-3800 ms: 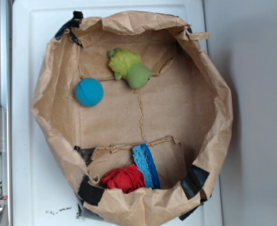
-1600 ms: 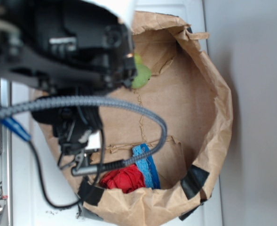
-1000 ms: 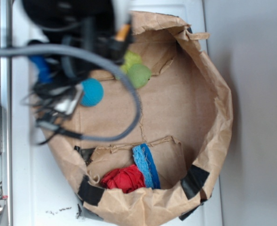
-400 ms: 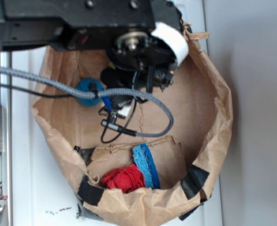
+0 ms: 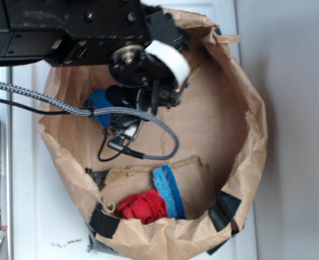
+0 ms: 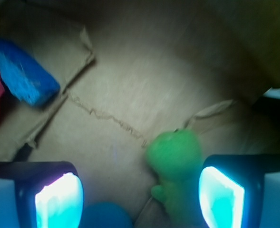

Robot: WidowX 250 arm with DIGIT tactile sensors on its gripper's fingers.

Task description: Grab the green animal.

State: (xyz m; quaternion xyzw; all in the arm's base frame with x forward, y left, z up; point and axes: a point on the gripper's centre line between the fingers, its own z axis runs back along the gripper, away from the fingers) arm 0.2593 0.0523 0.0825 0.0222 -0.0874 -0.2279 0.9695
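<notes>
In the wrist view the green animal (image 6: 177, 173) lies on the brown paper floor, its round head pointing away from me. It sits just inside my right finger (image 6: 223, 195). My gripper (image 6: 140, 199) is open, with the left finger (image 6: 59, 198) far from the toy. The teal-blue ball (image 6: 104, 216) shows at the bottom edge between the fingers. In the exterior view the arm covers the green animal, and only a part of the blue ball (image 5: 98, 102) shows.
A rolled-down paper bag (image 5: 246, 135) walls in everything. A blue strip (image 5: 169, 190) and a red cloth (image 5: 143, 207) lie on a folded flap at the bag's near side; both show at the wrist view's left, blue strip (image 6: 23, 71). A grey cable (image 5: 148, 122) loops below the arm.
The arm has swung in over the bag and come down over the toy and ball, shifting slightly left in the last moment. The green animal is now hidden from the exterior view.
</notes>
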